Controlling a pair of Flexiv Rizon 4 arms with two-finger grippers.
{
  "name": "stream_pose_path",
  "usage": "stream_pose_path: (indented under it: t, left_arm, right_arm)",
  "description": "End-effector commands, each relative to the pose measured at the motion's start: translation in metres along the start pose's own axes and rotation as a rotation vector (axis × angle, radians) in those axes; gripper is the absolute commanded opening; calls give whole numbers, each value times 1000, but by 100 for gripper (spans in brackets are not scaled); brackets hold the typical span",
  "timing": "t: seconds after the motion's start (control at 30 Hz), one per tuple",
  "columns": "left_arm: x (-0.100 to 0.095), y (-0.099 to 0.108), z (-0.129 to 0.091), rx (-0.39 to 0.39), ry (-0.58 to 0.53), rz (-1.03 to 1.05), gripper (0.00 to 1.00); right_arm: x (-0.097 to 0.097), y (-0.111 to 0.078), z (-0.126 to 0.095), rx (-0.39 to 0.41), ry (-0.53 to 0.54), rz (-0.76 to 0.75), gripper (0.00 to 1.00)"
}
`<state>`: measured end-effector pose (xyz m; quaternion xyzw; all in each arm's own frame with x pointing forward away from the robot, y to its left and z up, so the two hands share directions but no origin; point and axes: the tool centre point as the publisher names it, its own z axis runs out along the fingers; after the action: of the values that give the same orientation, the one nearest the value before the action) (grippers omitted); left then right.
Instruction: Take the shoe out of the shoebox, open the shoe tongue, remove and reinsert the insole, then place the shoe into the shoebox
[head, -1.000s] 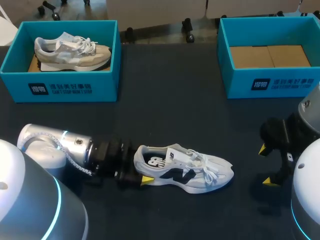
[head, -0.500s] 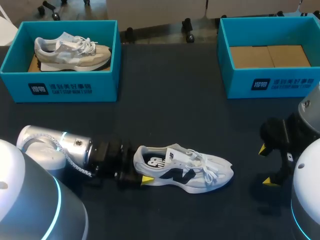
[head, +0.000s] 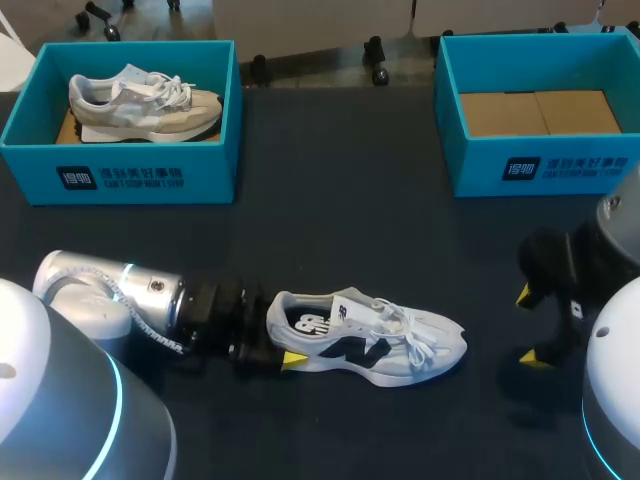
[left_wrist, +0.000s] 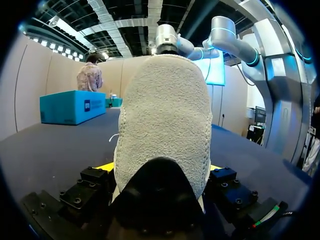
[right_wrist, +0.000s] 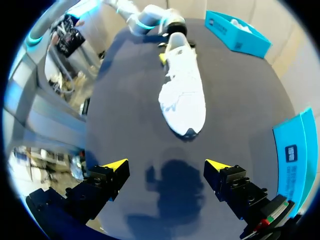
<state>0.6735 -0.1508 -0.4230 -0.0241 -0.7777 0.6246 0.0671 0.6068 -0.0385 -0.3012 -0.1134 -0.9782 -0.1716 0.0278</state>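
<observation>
One small change only: the right gripper (head: 528, 326), jaws spread wide over bare table at the lower right of the head view, has edged a touch leftward toward the shoe's toe. The white shoe (head: 370, 340) lies upright in the lower middle, out of the box, and has not moved. The left gripper (head: 285, 338) is still pinching its heel from both sides. Likely the left arm is steadying the shoe while the right closes in for the tongue or insole step, with the empty shoebox (head: 540, 165) waiting at the upper right.
</observation>
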Motion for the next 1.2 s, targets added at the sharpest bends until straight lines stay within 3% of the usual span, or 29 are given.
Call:
stream_pose_path:
  t: [0.03, 0.2, 0.33, 0.4, 0.47, 0.57, 1.0, 1.2]
  left_arm:
    - [1, 0, -2, -3, 1, -1, 0]
    - [1, 0, -2, -3, 1, -1, 0]
    - [1, 0, -2, -3, 1, -1, 0]
    - [1, 0, -2, -3, 1, -1, 0]
    - [1, 0, -2, -3, 1, -1, 0]
    - [1, 0, -2, -3, 1, -1, 0]
    - [1, 0, -2, -3, 1, -1, 0]
    - [1, 0, -2, -3, 1, -1, 0]
  right_arm:
    - [-5, 25, -2, 69, 15, 171, 100]
    - [1, 55, -10, 200, -24, 416, 100]
    - [4, 73, -14, 259, -57, 622, 100]
    - [6, 77, -15, 231, -78, 704, 100]
    - [8, 85, -15, 288, -128, 849, 100]
    - [14, 90, -16, 255, -199, 983, 100]
    - [18, 91, -18, 245, -217, 982, 100]
    - [23, 122, -8, 278, -335, 1197, 100]
